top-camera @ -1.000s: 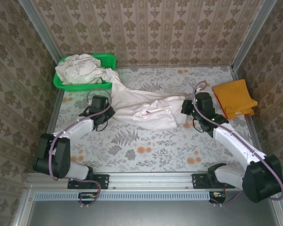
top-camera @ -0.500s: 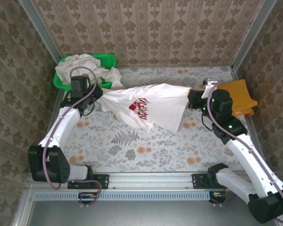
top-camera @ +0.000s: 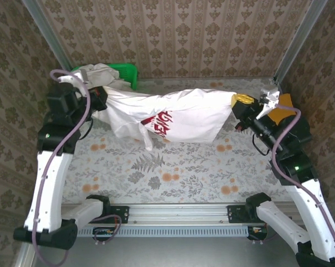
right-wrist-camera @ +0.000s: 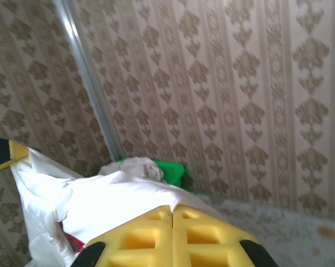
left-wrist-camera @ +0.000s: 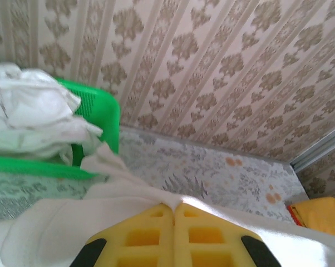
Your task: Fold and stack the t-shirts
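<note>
An off-white t-shirt with a red-and-white print (top-camera: 167, 114) hangs stretched above the table between both grippers. At its left end my left gripper (top-camera: 102, 100) is shut on the cloth; in the left wrist view the yellow pads (left-wrist-camera: 173, 207) pinch a white fold (left-wrist-camera: 123, 192). My right gripper (top-camera: 238, 104) is shut on the right end, and its wrist view has the fingertips (right-wrist-camera: 172, 208) closed on white cloth (right-wrist-camera: 117, 197). More off-white t-shirts (top-camera: 92, 72) are heaped in the basket. An orange t-shirt (top-camera: 277, 114) lies at the right, partly behind the right arm.
The green plastic basket (top-camera: 124, 71) stands in the back left corner, also in the left wrist view (left-wrist-camera: 103, 119) and the right wrist view (right-wrist-camera: 172, 169). Patterned walls close in the back and both sides. The floral tabletop (top-camera: 173, 172) lies bare below the hanging shirt.
Both arms have risen and spread apart, lifting the printed shirt off the table and pulling it taut towards the back. The print now faces the camera.
</note>
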